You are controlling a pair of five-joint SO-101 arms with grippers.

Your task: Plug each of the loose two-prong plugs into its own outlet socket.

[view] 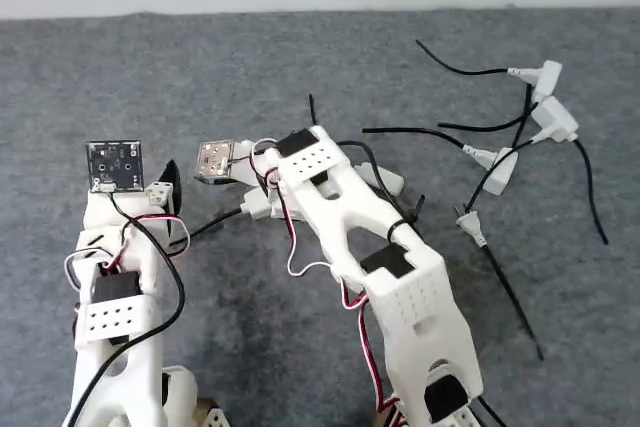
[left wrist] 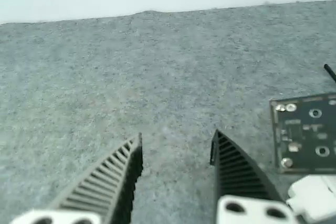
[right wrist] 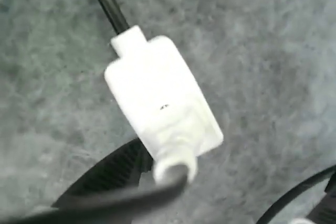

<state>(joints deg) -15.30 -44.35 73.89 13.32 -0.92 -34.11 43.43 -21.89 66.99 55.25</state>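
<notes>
Over the grey worktop (left wrist: 157, 66) the left end effector (left wrist: 176, 156) hangs open, spare; the right end effector (view: 256, 197) meets a white socket (right wrist: 157, 98), perhaps steadying it, grip unclear.

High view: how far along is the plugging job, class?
Partly done, it seems: in the right wrist view one plug sits in its socket. In hand: nothing clearly; the left end effector is open and empty. Left to do: a loose plug lies on the carpet, apart from the white sockets beyond.

Bright, even diffuse light; soft faint shadow on carpet (view: 250, 337) beside right arm (view: 400, 287).
</notes>
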